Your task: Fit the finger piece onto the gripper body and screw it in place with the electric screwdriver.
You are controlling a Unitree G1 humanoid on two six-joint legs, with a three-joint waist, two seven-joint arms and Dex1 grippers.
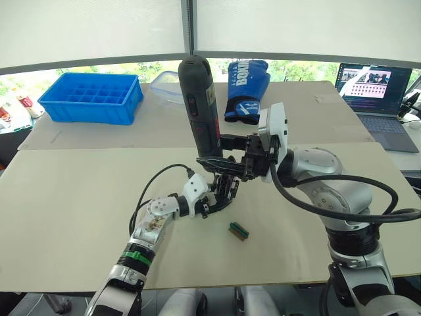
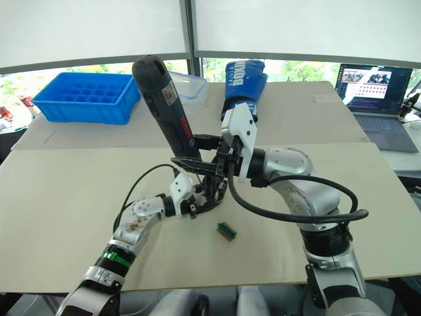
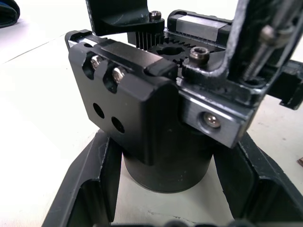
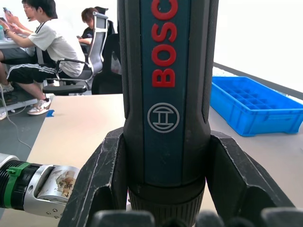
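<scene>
My right gripper (image 1: 212, 151) is shut on the lower part of the electric screwdriver (image 1: 200, 105), a dark cylinder with red lettering (image 4: 165, 94) that stands almost upright, tilted slightly left. Its thin metal bit (image 3: 265, 42) reaches down to the top of the gripper body (image 1: 225, 184). The gripper body is a black assembly with a round base (image 3: 161, 165), standing on the table at the middle. My left gripper (image 1: 216, 201) is shut on that base from the left. A black piece (image 3: 118, 14) rises from the body's top; I cannot tell whether it is the finger piece.
A small green-and-brown block (image 1: 239, 231) lies in front of the body, slightly to its right. At the back are a blue compartment tray (image 1: 92, 97), a clear container (image 1: 164, 85) and a blue boxing glove (image 1: 247, 89). A laptop (image 1: 378, 92) sits at the back right. People sit at desks (image 4: 42, 42) beyond the table.
</scene>
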